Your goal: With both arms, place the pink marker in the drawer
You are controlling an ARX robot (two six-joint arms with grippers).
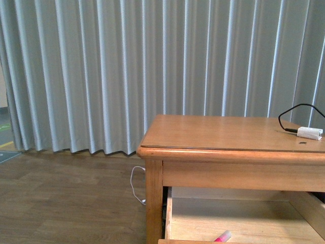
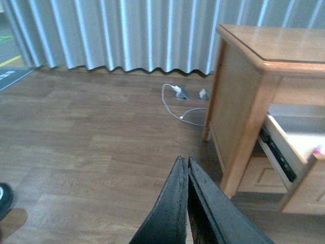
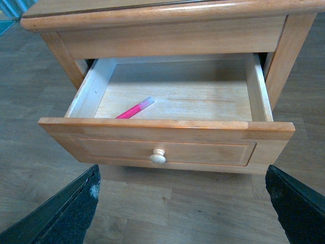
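The pink marker (image 3: pixel 134 108) is laid inside the open drawer (image 3: pixel 203 147), near its front left corner. The right gripper (image 3: pixel 182 175) is spread and empty; the left gripper (image 2: pixel 184 160) is pressed together. Only closing is judged left.

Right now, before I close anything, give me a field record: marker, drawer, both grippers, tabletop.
drawer: pulled open, knob free
pink marker: lying inside the drawer, near its front
left gripper: shut, empty, above the floor
right gripper: open, empty, facing the drawer front
tabletop: white adapter with black cable
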